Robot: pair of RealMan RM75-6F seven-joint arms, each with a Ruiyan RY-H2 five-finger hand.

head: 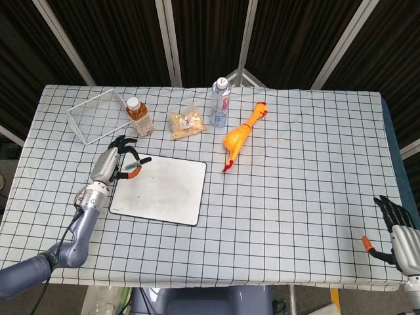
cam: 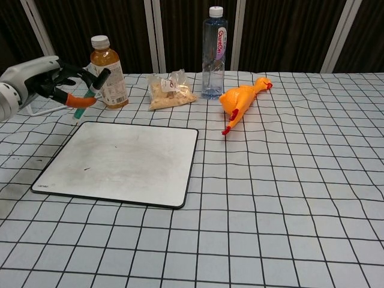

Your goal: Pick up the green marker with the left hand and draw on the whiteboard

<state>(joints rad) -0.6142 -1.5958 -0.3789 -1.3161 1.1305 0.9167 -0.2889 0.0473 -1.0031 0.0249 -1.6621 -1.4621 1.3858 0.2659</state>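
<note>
My left hand (head: 113, 163) (cam: 39, 78) is raised above the table's left side and grips the green marker (head: 136, 164) (cam: 90, 91), whose black cap end points up and to the right. The marker hangs clear over the far left corner of the whiteboard (head: 159, 188) (cam: 120, 163), not touching it. The board lies flat with only faint marks on it. My right hand (head: 398, 233) rests at the table's front right corner, fingers spread and holding nothing; the chest view does not show it.
Behind the board stand an orange tea bottle (head: 138, 116) (cam: 108, 73), a snack bag (head: 187, 122) (cam: 171, 90) and a clear water bottle (head: 221, 102) (cam: 214, 54). A rubber chicken (head: 240, 134) (cam: 240, 100) lies right of them. A white wire frame (head: 92, 117) is at the far left.
</note>
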